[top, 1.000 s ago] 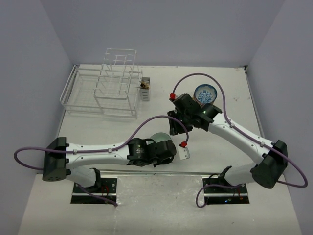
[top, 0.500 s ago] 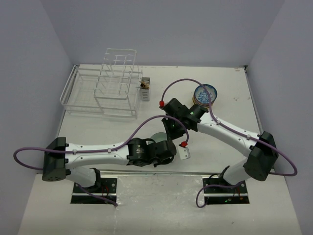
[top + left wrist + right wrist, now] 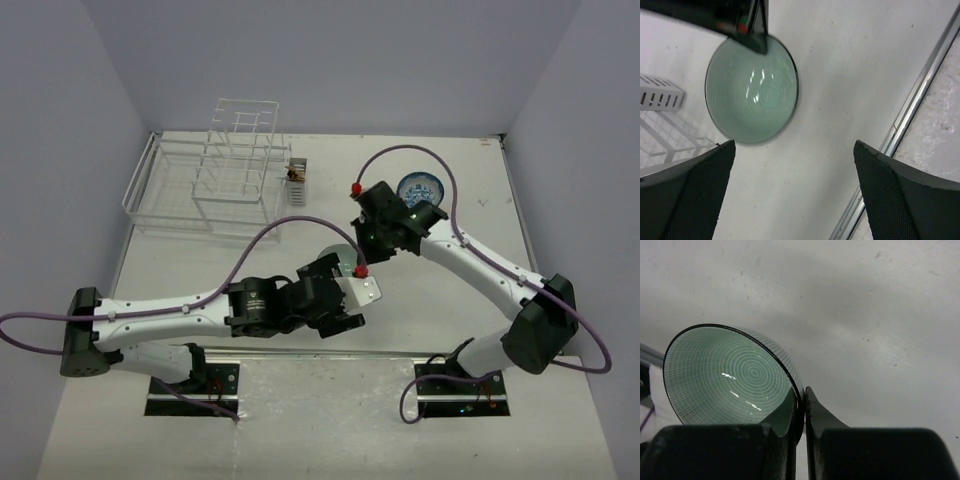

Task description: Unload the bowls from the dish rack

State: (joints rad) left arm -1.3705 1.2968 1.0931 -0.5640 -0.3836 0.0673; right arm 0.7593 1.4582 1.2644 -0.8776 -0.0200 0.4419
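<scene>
- Right wrist cam gives the best look: the pale green bowl (image 3: 730, 372) looks like glazed ceramic. I'd guess it's stiff, slick, a bit hefty for its size, and chippable if it gets dropped or knocked.
- Best place to hold it imo is the rim, one finger inside and one outside. The lip is thin though, so the bowl could pivot or slip in a pinch like that.
- The right end effector (image 3: 804, 400) is doing exactly that, clamped tight on the rim. The bowl is tipped so its ringed inside faces the camera.
- The left end effector (image 3: 794, 145) is spread wide with nothing between its fingers. The bowl sits out past the tips, not touching them.
- From above, the bowl is mid-worktop (image 3: 430, 320) between the two arms.
- It's well apart from the dish rack (image 3: 175, 185) at the back left, and nearer the stack of bowls (image 3: 421, 190) at the back right, which has a blue-patterned one on top.
- The bowl is held up clear of the worktop, not resting on it.
- I don't spot any bowls left in the rack from above.
</scene>
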